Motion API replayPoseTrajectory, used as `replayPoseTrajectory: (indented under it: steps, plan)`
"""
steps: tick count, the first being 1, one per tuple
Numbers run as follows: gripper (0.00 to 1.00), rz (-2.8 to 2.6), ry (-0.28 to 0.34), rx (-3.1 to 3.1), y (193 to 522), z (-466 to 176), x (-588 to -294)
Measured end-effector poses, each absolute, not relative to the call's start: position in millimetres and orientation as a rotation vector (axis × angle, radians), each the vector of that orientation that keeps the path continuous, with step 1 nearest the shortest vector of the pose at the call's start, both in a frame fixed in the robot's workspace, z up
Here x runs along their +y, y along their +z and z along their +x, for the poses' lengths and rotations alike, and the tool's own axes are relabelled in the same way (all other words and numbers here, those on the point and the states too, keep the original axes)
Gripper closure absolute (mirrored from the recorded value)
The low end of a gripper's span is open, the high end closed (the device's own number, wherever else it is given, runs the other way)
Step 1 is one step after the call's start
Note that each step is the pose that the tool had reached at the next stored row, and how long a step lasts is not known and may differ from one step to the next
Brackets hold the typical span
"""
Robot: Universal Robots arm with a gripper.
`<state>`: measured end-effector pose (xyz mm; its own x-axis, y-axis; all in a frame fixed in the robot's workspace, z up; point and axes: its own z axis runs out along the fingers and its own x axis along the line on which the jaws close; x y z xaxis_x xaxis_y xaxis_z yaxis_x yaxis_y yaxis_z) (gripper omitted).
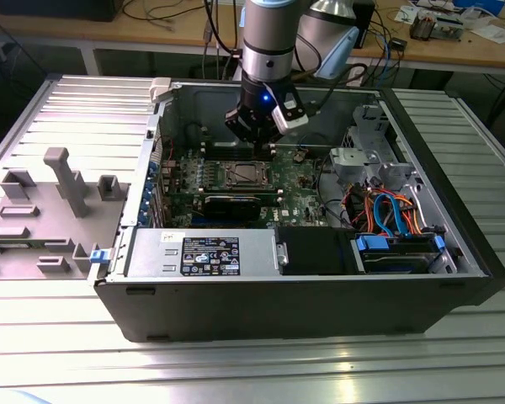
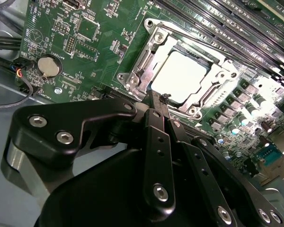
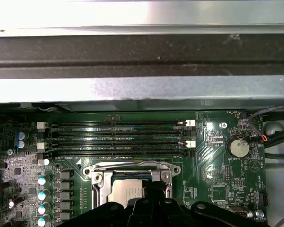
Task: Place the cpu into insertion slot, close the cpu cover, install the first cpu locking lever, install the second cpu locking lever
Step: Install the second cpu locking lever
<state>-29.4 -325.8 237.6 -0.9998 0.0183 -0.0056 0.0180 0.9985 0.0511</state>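
Observation:
The cpu [image 2: 177, 75] lies flat in the insertion slot [image 2: 132, 81] in the middle of the green motherboard [image 2: 99, 47], its pale metal top facing up. The silvery cpu cover [image 2: 202, 56] lies down around it as a frame. My gripper [image 2: 157, 100] hangs just over the socket's far edge, its black fingers [image 2: 154, 125] pressed together with nothing between them. In the first wrist view the fingers [image 3: 151, 191] overlap the socket's rim [image 3: 128, 166] and part of the cpu [image 3: 125, 194]. In the exterior view the gripper [image 1: 257, 135] hovers above the socket [image 1: 244, 174].
The board sits inside an open computer case [image 1: 278, 311]. Long black memory slots [image 3: 118, 139] run beside the socket. A coin battery [image 2: 49, 65] and cables [image 2: 4, 42] lie to one side. Drive cages and coloured cables [image 1: 387, 210] fill the exterior view's right. A grey fixture [image 1: 59, 185] stands outside the case.

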Motion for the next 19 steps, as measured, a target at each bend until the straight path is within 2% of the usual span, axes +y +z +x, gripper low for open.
replayPoseTrajectory:
  steps: [19]
  plan:
    - [0.89, 0.028, 0.080, 3.134, 244.5, -29.3, -325.8]
